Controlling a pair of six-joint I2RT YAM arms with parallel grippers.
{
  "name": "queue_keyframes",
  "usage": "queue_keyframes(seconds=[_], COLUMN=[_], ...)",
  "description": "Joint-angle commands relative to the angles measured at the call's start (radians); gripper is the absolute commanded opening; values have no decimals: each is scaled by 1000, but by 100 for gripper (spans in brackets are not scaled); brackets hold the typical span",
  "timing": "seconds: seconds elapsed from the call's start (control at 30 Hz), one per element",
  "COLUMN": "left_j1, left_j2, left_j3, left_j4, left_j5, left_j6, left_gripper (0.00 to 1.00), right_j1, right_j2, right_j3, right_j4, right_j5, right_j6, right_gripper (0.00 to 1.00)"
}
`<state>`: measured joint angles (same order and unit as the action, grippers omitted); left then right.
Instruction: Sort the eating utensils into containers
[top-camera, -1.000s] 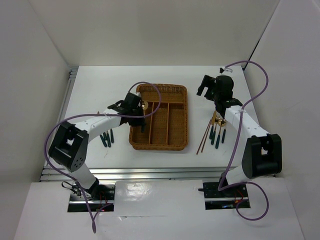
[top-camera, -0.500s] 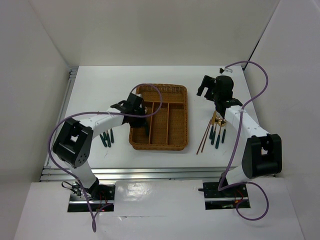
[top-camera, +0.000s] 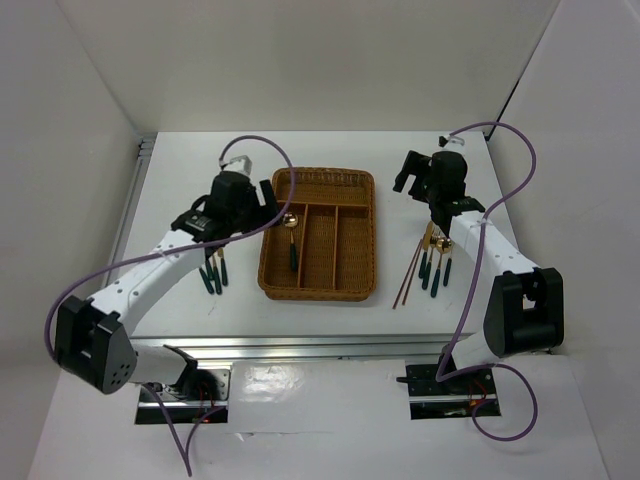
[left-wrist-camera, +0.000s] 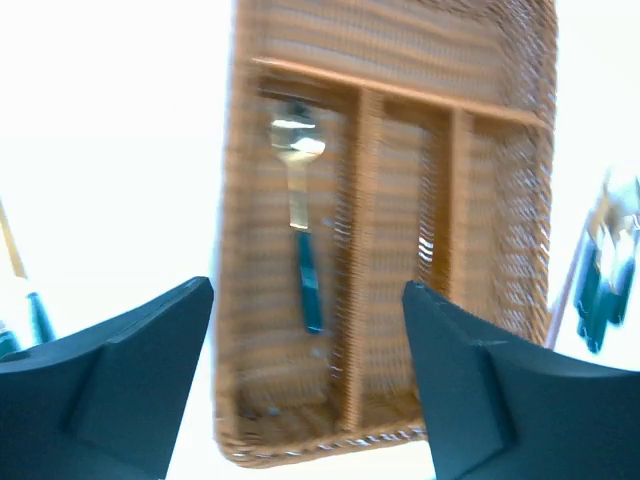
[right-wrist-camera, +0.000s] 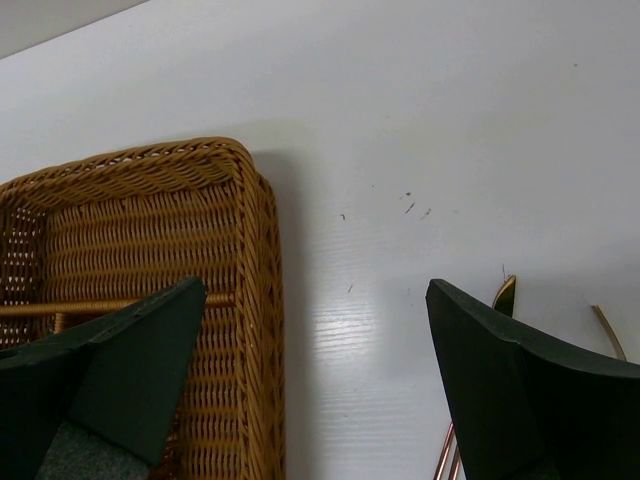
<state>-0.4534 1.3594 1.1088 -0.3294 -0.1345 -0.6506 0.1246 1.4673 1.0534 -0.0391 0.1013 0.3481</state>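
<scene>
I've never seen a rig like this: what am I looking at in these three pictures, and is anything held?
Two robot arms are bolted to a table's near edge. The overhead picture comes from a fixed camera above and behind them. The other two come from cameras on the wrists; the dark wedges are each arm's own fingers. The left gripper hovers beside the wicker tray, where one spoon lies in the leftmost long slot. The right gripper hangs off the tray's far right corner. Both are open, holding nothing. More teal-handled utensils lie left of the tray; others and reddish chopsticks lie right of it.
</scene>
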Motion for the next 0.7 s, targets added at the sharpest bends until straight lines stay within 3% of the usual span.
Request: queue_keyframes(seconds=[0.0,0.03,0.23,0.47,0.67], left_j1=[82,140,291,373,433], left_j2=[-29,-29,-112,-163,-106], left_j3=[-92,-139,-302,-392,-414], left_j4=[-14,-14,-5,-36,-45], left_j5=[-64,-53,-76,-157,-119], left_j6=[2,2,-41,-144,-170], left_gripper=[93,100,100,94,85], right_j1=[1,1,1,1,1], right_j2=[4,4,14,24,24], right_j3=[14,14,14,14,14], right_j4=[5,5,-4,-13,-13], right_j5=[5,5,5,-17,-17], right_j6=[3,3,3,12,12], right_gripper=[100,100,100,100,100])
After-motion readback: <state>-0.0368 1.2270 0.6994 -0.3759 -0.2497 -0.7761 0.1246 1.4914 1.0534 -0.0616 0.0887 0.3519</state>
